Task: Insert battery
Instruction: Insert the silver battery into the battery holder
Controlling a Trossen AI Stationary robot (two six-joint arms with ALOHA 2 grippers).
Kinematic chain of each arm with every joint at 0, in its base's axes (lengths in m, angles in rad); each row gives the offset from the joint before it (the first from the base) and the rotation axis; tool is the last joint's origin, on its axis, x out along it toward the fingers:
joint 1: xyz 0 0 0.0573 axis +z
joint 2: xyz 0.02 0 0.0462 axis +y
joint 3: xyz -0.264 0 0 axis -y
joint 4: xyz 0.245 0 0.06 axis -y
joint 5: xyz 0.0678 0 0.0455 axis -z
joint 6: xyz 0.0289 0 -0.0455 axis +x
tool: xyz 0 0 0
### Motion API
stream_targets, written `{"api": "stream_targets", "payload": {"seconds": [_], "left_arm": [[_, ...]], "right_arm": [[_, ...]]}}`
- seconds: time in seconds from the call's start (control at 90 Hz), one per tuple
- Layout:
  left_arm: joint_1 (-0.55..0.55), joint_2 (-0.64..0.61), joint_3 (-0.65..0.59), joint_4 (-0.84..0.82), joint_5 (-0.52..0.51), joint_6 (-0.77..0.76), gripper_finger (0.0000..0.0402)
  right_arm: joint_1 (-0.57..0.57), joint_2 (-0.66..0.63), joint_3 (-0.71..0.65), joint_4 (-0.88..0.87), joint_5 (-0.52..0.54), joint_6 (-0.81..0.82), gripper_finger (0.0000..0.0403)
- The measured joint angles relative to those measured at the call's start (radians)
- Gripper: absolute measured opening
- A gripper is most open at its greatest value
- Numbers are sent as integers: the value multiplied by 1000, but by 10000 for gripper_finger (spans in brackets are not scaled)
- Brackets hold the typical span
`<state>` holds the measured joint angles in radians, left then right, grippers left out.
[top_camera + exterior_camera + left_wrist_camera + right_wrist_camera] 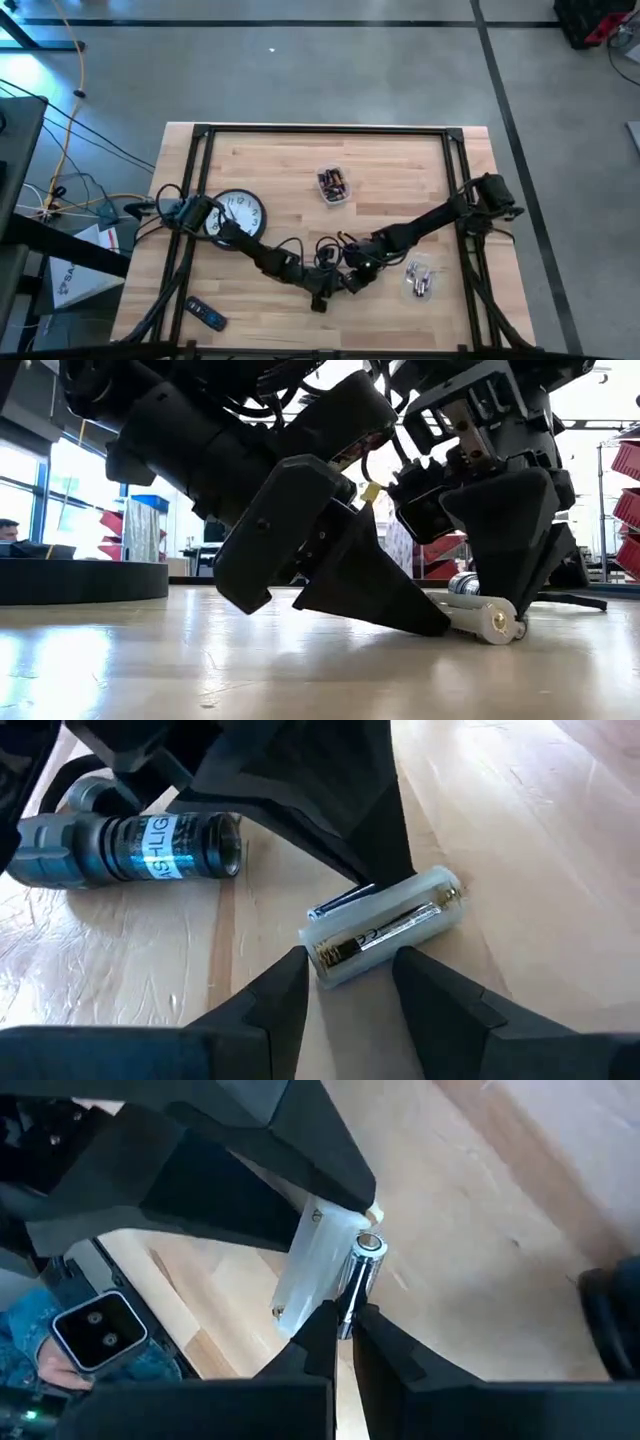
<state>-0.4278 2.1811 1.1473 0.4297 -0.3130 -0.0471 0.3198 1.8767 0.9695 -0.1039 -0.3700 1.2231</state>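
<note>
Two claws meet low over the front middle of the tabletop (400, 170), and we judge that the step in hand is pushing a battery into its holder. Our left claw (350, 982) has its fingers apart on both sides of the clear battery holder (385, 925), which lies on the wood; we cannot tell if the fingers really press it or only stand beside it. Our right claw (346, 1330) is closed on one battery (358, 1280) and keeps it along the edge of the holder. To do this step well, we think the battery must lie parallel to its slot before we press, and the left claw should keep the holder from sliding or rolling, because it is round. We should press slowly, so that the battery does not jump out sideways. Both arms reach in from the two sides of the tabletop and bend down, with the wrists close together, almost touching. A flashlight body (125, 850) lies near the holder, beside the left claw. Spare batteries wait in a small tray (333, 185) farther back.
</note>
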Motion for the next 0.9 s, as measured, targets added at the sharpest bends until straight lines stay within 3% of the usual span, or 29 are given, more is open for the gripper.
{"api": "stream_targets", "payload": {"seconds": [0.689,0.9], "left_arm": [[-14,-3,1,-19,-36,15,133],[-15,-6,1,-37,-36,-4,133]], "right_arm": [[44,0,0,15,31,-7,0],[70,-67,0,-4,54,19,0]]}}
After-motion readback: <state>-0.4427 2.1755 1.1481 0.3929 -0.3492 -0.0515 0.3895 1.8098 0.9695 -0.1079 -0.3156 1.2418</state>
